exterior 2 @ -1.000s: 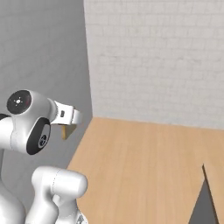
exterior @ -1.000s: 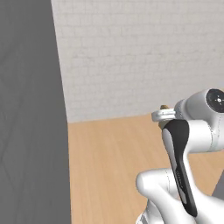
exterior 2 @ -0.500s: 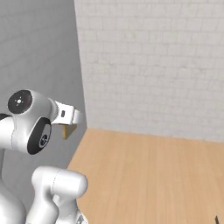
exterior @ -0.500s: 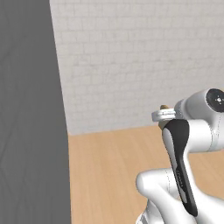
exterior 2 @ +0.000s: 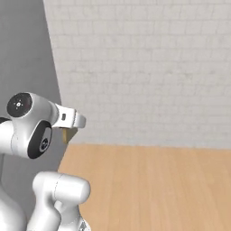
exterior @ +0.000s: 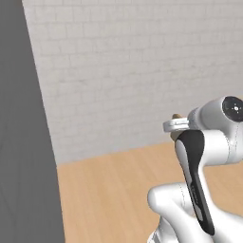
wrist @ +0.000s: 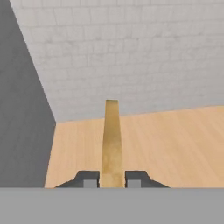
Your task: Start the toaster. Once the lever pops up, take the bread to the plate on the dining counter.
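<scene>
The gripper (wrist: 112, 180) pinches the bread (wrist: 111, 140) edge-on, the slice running from six toward twelve o'clock. Grey wall stands at nine, wooden floor at three. Judged step: carrying to the plate; next, reach the dining counter.

Tan bread slice (wrist: 112, 140), edge-on, clamped between the tool (wrist: 112, 179) fingers
</scene>
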You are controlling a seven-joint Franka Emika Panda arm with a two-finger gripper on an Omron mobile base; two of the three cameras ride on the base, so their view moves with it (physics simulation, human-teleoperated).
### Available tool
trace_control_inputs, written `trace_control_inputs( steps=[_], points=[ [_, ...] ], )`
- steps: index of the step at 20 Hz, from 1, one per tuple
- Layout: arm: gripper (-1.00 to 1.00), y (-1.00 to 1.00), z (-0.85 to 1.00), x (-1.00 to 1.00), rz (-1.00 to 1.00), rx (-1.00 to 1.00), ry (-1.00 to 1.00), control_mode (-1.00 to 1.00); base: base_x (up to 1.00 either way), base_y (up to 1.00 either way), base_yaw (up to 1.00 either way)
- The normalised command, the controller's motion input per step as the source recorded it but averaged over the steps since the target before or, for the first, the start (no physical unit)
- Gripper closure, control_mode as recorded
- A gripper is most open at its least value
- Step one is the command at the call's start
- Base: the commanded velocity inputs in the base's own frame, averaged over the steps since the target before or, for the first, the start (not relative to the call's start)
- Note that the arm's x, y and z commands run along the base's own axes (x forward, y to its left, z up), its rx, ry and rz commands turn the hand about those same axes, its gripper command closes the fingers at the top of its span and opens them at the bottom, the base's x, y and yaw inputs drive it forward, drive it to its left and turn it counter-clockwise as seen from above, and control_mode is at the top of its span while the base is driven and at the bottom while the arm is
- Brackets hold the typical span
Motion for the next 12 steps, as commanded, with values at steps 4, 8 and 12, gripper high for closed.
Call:
trace_control_inputs(
  steps=[4,8,12],
  points=[
    [1.00,0.00,0.00,0.00,0.00,0.00,0.00,1.00,0.58,-0.04,-0.61],
    [1.00,0.00,0.00,0.00,0.00,0.00,0.00,1.00,0.52,0.00,-0.66],
    [1.00,0.00,0.00,0.00,0.00,0.00,0.00,1.00,0.56,0.00,-0.64]
  ],
)
